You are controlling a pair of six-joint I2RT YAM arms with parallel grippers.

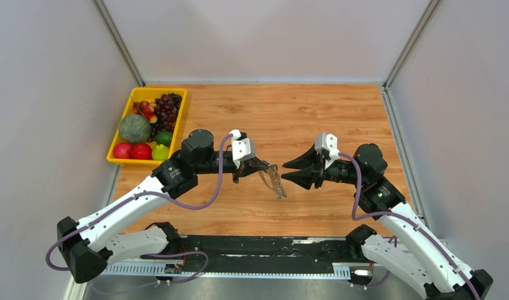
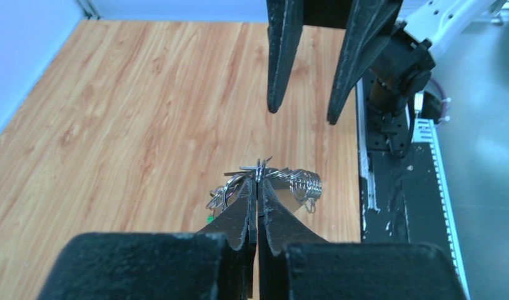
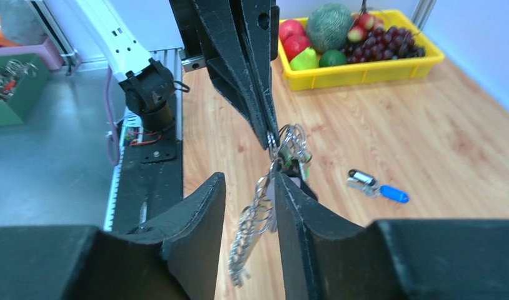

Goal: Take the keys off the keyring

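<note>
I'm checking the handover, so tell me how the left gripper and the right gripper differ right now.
The left gripper is shut, pinching the keyring; the right gripper is open. The left gripper carries the dangling keyring; the right gripper grips nothing, though the keyring hangs just in front of its fingertips. Both are raised above the table, tips facing each other.

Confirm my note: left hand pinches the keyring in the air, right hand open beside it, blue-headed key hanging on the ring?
No: the blue-headed key lies on the table, off the keyring, per the right wrist view. The rest stands: left hand pinching it, right hand open beside it.
</note>
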